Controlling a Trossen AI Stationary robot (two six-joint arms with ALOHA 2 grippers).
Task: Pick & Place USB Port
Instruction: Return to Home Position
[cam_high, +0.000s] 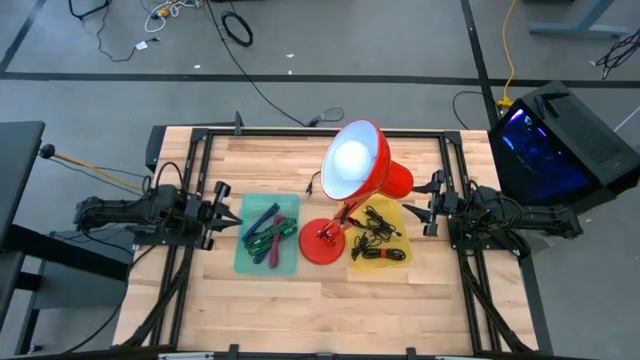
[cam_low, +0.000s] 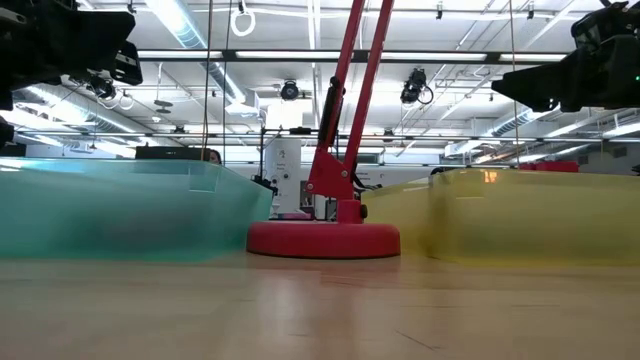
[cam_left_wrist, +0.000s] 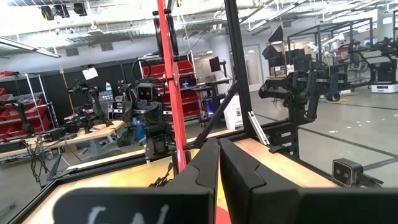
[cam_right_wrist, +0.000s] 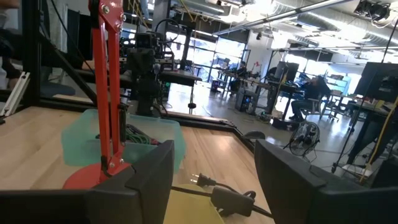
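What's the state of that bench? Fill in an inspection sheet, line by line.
Surface: wooden table, black rails along its sides.
Job's things: coloured cables in blue bin; black cables in yellow bin.
Clutter: red lamp standing between the bins.
Grippers: left pincer shut, right pincer open; both raised at the table's sides, holding nothing.
Cables: loose plug and cord on the table; floor cables beyond.
Surroundings: lit computer at right; seated person far off.

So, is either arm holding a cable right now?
No, the left tool is shut on nothing beside the teal bin, and the right tool stands open and empty beside the yellow bin.
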